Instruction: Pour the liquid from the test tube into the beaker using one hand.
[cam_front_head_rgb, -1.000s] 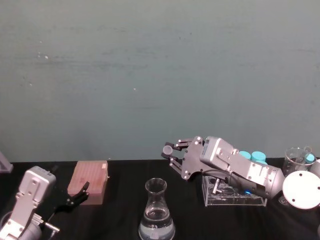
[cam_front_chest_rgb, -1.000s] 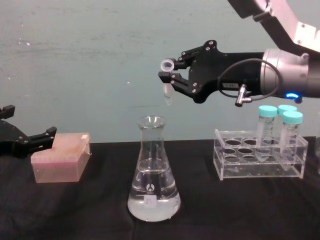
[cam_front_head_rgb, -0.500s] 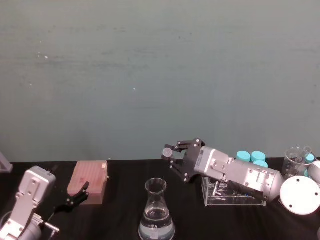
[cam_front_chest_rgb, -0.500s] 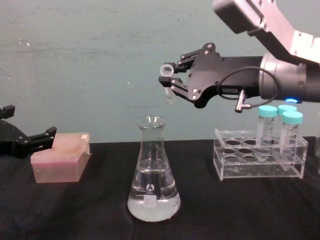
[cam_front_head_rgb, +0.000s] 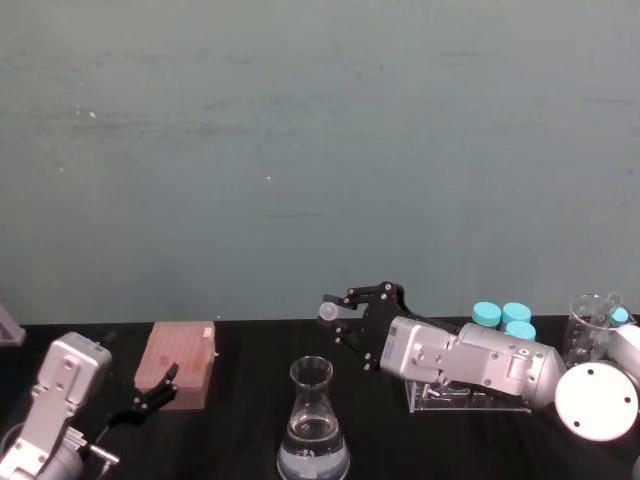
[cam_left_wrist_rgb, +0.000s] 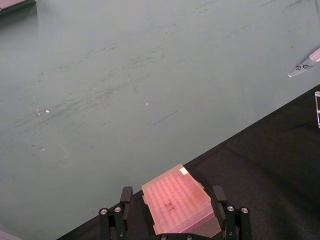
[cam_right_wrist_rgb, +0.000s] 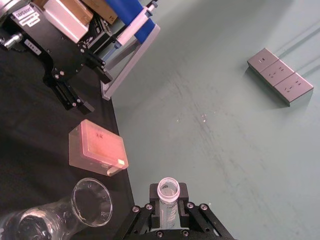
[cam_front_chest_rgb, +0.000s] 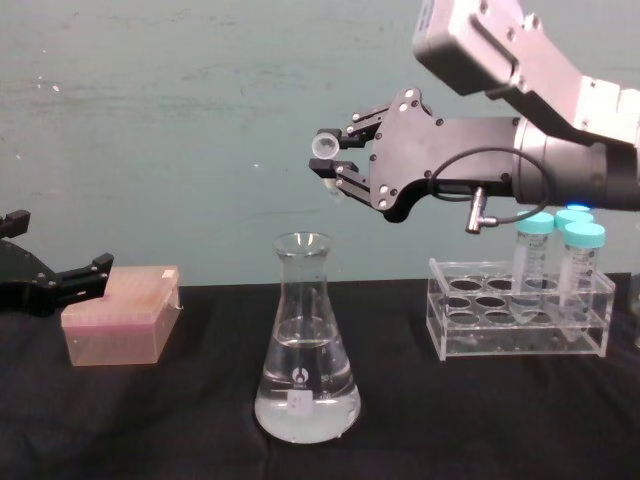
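Gripping the test tube (cam_front_chest_rgb: 323, 147), the right gripper (cam_front_chest_rgb: 331, 156) hovers above the beaker (cam_front_chest_rgb: 305, 340)

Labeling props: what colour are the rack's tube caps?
Teal caps; chest view shows them best.

Teal wall (cam_front_head_rgb: 300, 150) w/ sockets (cam_right_wrist_rgb: 280, 75); black tablecloth (cam_front_chest_rgb: 180, 420).

Left gripper (cam_left_wrist_rgb: 171, 191) fingers spread wide. Pink box (cam_left_wrist_rgb: 176, 205) on black tabletop (cam_left_wrist_rgb: 270, 170), seen between them; contact unclear. Teal wall (cam_left_wrist_rgb: 125, 75) behind. Test tube (cam_left_wrist_rgb: 301, 66) tip at edge.
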